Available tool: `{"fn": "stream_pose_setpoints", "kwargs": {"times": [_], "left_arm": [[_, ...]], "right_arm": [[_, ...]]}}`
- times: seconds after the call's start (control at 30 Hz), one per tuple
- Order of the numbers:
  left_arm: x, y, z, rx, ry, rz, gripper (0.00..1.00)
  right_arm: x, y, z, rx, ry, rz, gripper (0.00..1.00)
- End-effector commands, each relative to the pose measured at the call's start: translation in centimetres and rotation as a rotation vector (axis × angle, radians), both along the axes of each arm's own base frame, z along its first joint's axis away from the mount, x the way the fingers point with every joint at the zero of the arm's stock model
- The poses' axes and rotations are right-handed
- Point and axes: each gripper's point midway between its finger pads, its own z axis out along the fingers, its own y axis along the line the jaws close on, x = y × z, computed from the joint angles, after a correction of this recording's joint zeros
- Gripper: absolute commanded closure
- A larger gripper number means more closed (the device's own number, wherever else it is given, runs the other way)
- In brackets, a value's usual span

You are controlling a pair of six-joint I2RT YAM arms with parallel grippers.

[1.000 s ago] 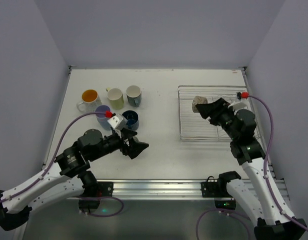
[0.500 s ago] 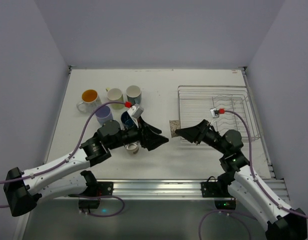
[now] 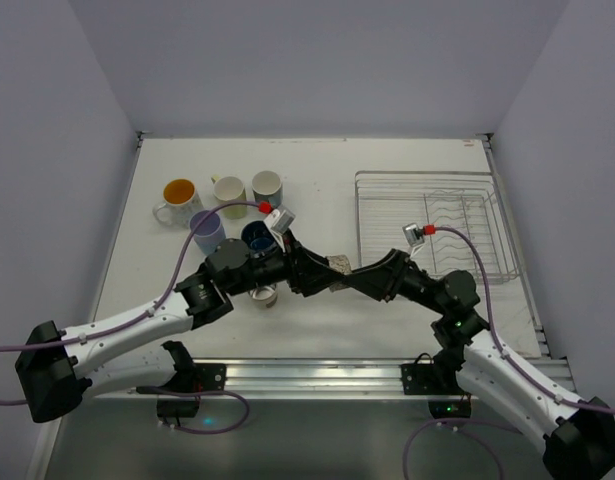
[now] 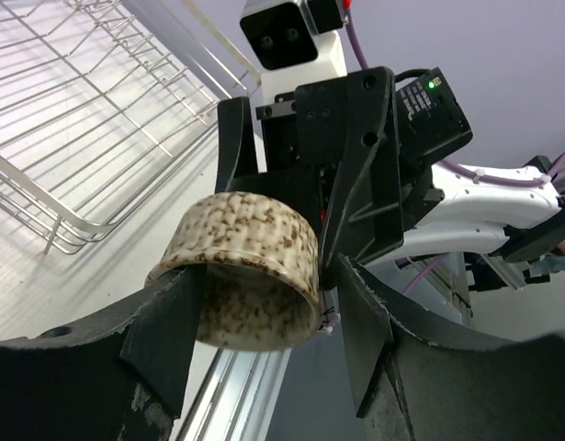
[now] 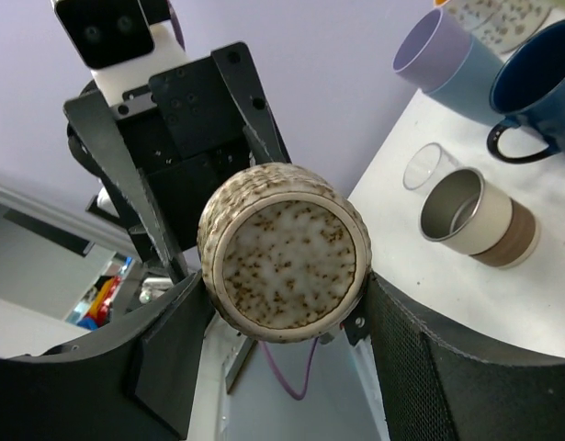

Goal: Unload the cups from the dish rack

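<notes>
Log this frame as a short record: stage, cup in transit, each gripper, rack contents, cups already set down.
stage: mid-air handover between the arms, left of the dish rack
cup in transit: speckled cup, base toward the right wrist camera
right gripper: jaws shut on the speckled cup
left gripper: jaws open around the same cup, gap on one side
rack contents: no cup visible in the top view
set down on table: orange-inside mug, cream mug, grey mug, lavender cup, navy mug, steel-lined cup
</notes>
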Motion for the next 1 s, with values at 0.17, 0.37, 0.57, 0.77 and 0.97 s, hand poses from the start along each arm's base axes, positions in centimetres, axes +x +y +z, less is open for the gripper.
{"fn": "stream_pose_setpoints", "kwargs": {"times": [0.17, 0.37, 0.57, 0.77, 0.97], "left_arm": [[1.1, 0.8, 2.8, -0.171, -0.037, 0.094, 0.50], [2.2, 1.0, 2.1, -0.158, -0.014, 0.158, 1.00], [4.9, 1.8, 0.5, 0.057, -0.031, 0.294, 1.00], [8.8, 3.3, -4.7, 0.427, -0.016, 0.463, 1.00], [11.2, 3.2, -10.4, 0.730, 0.001, 0.491, 1.00]], "right_arm": [[-0.8, 1.2, 0.8, 0.043, -0.046, 0.016, 0.67], [-0.7, 1.9, -0.3, 0.015, -0.031, 0.017, 0.63], [-0.3, 1.4, -1.8, -0.064, -0.041, -0.032, 0.01], [0.2, -0.6, -3.5, -0.191, -0.063, -0.149, 0.01], [-0.4, -3.8, -2.2, -0.290, -0.159, -0.267, 0.01]]}}
